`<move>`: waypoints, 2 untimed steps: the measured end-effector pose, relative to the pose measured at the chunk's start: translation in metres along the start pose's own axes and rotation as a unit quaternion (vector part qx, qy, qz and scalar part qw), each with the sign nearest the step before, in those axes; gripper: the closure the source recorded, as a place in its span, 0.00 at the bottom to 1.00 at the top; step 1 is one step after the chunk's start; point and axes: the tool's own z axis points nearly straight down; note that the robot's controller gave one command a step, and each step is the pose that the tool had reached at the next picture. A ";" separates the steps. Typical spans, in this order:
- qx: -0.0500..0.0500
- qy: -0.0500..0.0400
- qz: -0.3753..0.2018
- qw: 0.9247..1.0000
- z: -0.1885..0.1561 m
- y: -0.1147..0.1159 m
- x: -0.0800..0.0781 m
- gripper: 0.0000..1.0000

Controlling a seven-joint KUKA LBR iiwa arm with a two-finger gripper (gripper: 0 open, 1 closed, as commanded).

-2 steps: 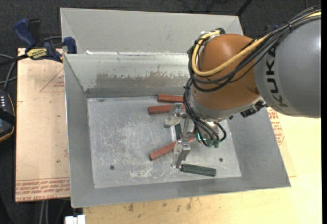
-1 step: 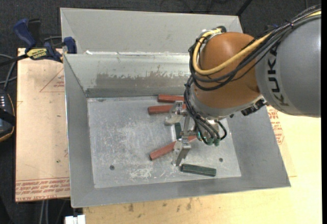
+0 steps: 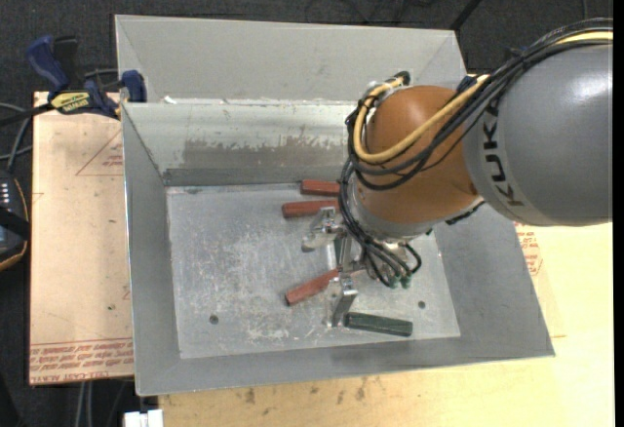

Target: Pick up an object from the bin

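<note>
Hanging the gripper low at 5 o'clock in the bin, over one end of the reddish-brown stick there — likely lining up a pinch. Not managing to tell released from clenched.

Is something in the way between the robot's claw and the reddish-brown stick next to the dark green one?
Nothing visible is. The gripper sits right at one end of that reddish-brown stick on the grey metal bin's floor. The dark green bar lies beside them, not between.
</note>
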 end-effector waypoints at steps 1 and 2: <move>-0.001 -0.011 -0.038 0.999 0.106 -0.045 -0.019 1.00; -0.001 -0.011 -0.038 0.999 0.106 -0.045 -0.019 1.00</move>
